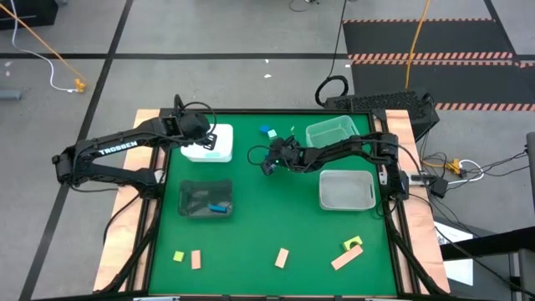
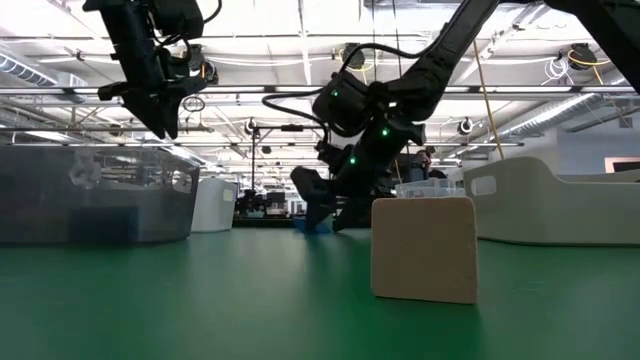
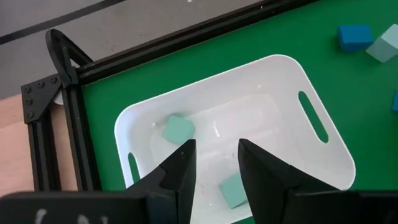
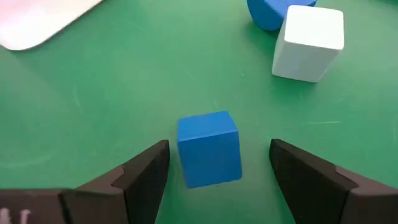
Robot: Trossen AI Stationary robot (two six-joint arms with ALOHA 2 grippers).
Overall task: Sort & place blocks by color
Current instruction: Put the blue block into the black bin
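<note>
Your right gripper [image 4: 217, 165] hangs low over the green mat near the middle of the table, fingers spread wide, with a blue cube [image 4: 209, 148] sitting on the mat between them and touching neither. Its faces are smooth and matte, with crisp edges, and it stands square on the mat. Just beyond it stands a pale block [image 4: 309, 43], about as tall as wide, and behind that a rounded blue piece [image 4: 268, 14] cut off by the picture's edge.

Your left gripper [image 3: 216, 163] hovers above the white tray [image 3: 320, 140] at the table's far left, fingers a little apart and holding nothing. Two pale teal-green blocks lie on the tray's floor, one [image 3: 177, 129] near a corner, the other [image 3: 231, 190] partly hidden by a finger. The tray is glossy plastic with rounded corners and slot handles.

From above, you see a grey tray [image 1: 194, 191] holding a blue bar [image 1: 220, 209], a clear tray [image 1: 333, 127] and another white tray [image 1: 347, 203] on the right. Along the near edge lie a yellow-green cube [image 1: 178, 257], three tan-peach bars [image 1: 196, 260] [image 1: 282, 257] [image 1: 345, 259] and a yellow-green block [image 1: 353, 244] just beside the last bar.
</note>
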